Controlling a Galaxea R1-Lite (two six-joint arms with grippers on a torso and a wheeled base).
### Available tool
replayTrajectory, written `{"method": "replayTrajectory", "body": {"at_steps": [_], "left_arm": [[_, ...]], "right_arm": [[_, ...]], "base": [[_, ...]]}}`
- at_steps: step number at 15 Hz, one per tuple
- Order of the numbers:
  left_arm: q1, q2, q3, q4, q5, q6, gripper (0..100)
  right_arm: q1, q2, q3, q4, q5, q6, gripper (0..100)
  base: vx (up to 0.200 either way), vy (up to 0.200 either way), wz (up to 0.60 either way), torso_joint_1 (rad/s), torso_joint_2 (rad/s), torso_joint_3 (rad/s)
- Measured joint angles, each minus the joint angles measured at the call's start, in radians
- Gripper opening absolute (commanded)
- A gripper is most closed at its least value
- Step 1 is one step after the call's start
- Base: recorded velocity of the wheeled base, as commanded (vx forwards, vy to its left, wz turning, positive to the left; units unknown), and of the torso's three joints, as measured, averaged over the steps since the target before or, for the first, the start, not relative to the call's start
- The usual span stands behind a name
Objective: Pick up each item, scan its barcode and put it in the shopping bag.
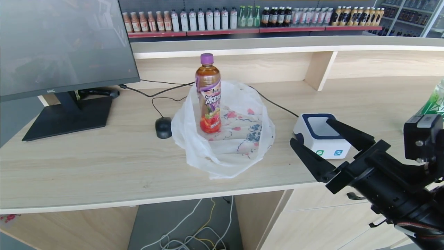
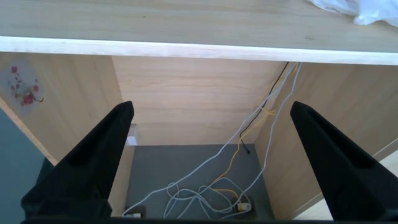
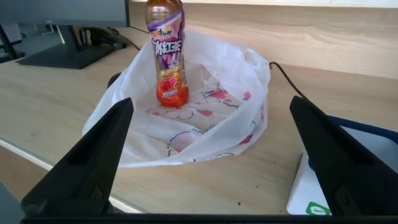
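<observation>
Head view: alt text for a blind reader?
A purple-capped bottle stands upright in the open white shopping bag on a wooden counter. To its right, the open right claw hangs before a white scanner.

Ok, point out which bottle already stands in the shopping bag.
The purple-capped bottle, upright inside the white shopping bag; the green-labelled bottle is far off to the right, outside it.

Right hand (image 1: 309,131): black, two long fingers (image 1: 350,133) spread wide, nothing between them, extended forward on a black arm (image 1: 392,187). Left hand (image 2: 211,106): fingers equally wide apart, empty, held low, pointing forward.
</observation>
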Motion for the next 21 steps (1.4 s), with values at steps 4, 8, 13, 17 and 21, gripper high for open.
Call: {"method": "replayTrajectory", "body": {"at_steps": [4,8,13,17,21], "left_arm": [[0.0,0.0,0.0,0.0,0.0,0.0,100],[0.0,0.0,0.0,0.0,0.0,0.0,100],[0.0,0.0,0.0,0.0,0.0,0.0,100],[0.0,0.0,0.0,0.0,0.0,0.0,100],[0.0,0.0,0.0,0.0,0.0,-0.001,100]], "right_arm": [[0.001,-0.003,0.01,0.0,0.0,0.004,100],[0.001,-0.008,0.03,0.001,0.0,0.005,100],[0.001,-0.011,0.03,0.0,0.0,0.006,100],[0.002,-0.013,0.035,0.0,0.0,0.006,100],[0.002,-0.014,0.038,0.0,0.0,0.006,100]], "base": [[0.0,-0.2,0.0,0.001,0.0,0.004],[0.0,-0.2,0.0,0.002,0.0,0.0],[0.0,-0.2,0.0,0.0,0.0,0.001],[0.0,-0.2,0.0,0.004,0.0,0.006],[0.0,-0.2,0.0,0.004,0.01,0.0]]}}
